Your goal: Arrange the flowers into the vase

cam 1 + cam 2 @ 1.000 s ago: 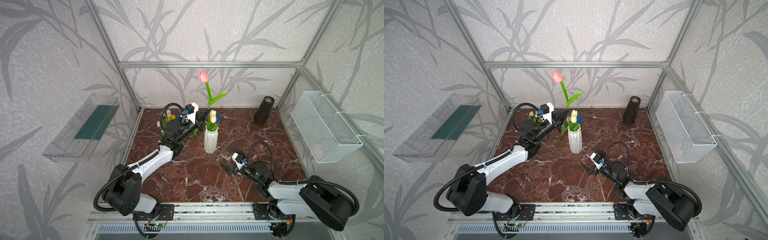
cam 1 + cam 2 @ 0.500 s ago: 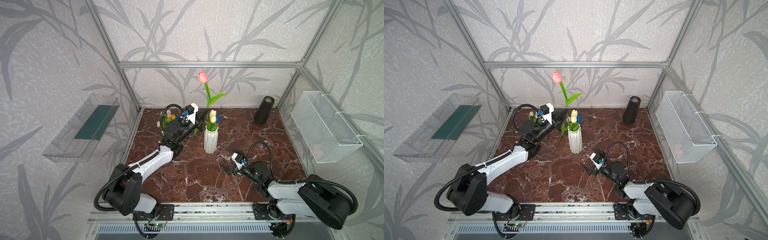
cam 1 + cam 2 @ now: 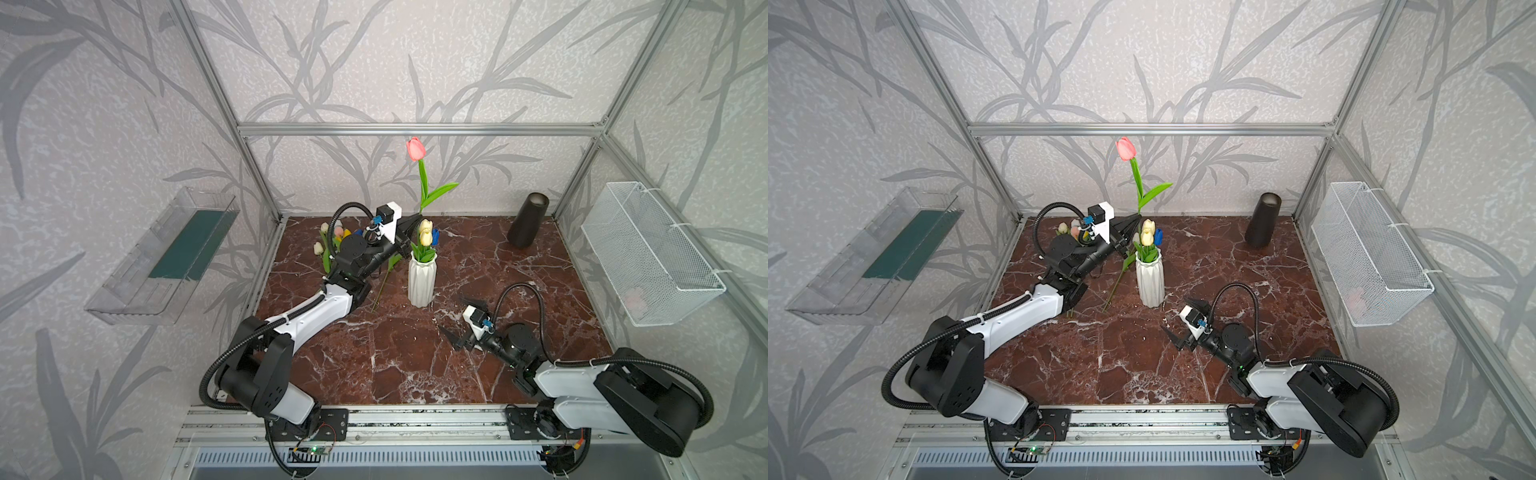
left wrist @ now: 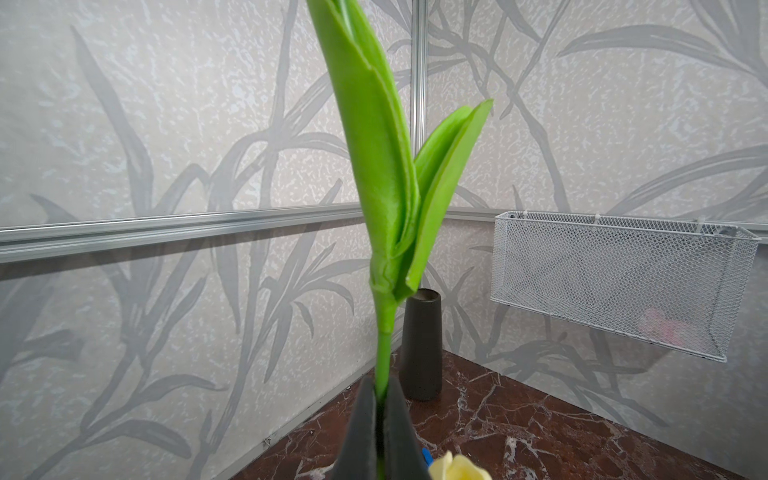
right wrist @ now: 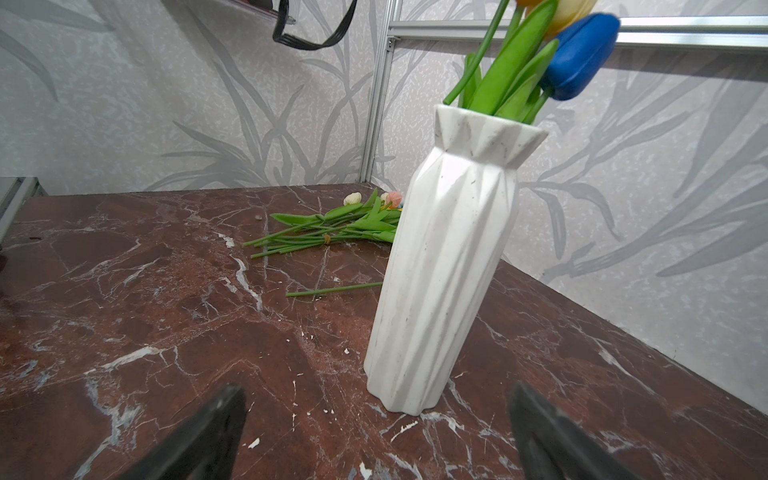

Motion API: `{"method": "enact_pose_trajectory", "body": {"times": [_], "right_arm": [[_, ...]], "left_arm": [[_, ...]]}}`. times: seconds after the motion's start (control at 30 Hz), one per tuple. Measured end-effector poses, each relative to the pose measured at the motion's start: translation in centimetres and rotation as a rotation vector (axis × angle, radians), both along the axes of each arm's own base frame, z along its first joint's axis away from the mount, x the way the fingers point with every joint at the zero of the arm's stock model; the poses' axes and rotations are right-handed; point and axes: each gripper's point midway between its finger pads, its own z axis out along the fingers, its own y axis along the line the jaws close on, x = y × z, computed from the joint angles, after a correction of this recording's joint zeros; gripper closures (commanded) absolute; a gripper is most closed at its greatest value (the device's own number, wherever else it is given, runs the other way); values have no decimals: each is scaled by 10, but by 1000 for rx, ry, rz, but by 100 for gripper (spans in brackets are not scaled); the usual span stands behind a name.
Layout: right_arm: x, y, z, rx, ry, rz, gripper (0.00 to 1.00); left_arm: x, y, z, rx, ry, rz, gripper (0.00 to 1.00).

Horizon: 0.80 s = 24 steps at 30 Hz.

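1. The left gripper (image 3: 410, 223), shut on the pink tulip (image 3: 415, 149) mid-stem, holds it upright at centre frame. The stem end sits left of the vase (image 3: 422, 282), not inside, so lowering now could miss the mouth or tip the vase.
2. The right gripper (image 3: 462, 318), jaws wide and empty, sits lower right of the vase and braces nothing.
3. The right wrist view and both outside views show the loose flowers (image 5: 332, 226) lying left of the vase.

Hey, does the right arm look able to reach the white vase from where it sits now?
Probably yes. The right pincer stands open and faces the white vase, with only bare marble tabletop between them; the loose tulips lie farther back, off that path.
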Motion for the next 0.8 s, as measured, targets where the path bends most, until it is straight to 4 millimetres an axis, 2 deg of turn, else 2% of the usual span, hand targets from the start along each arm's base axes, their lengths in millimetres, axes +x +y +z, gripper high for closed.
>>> {"method": "enact_pose_trajectory", "body": {"times": [0.6, 0.8], "right_arm": [[0, 0, 0, 0, -1, 1, 1], [0, 0, 0, -4, -5, 0, 1]], "left_arm": [[2, -8, -3, 32, 37, -40, 100], [-3, -5, -19, 39, 78, -38, 100]]}}
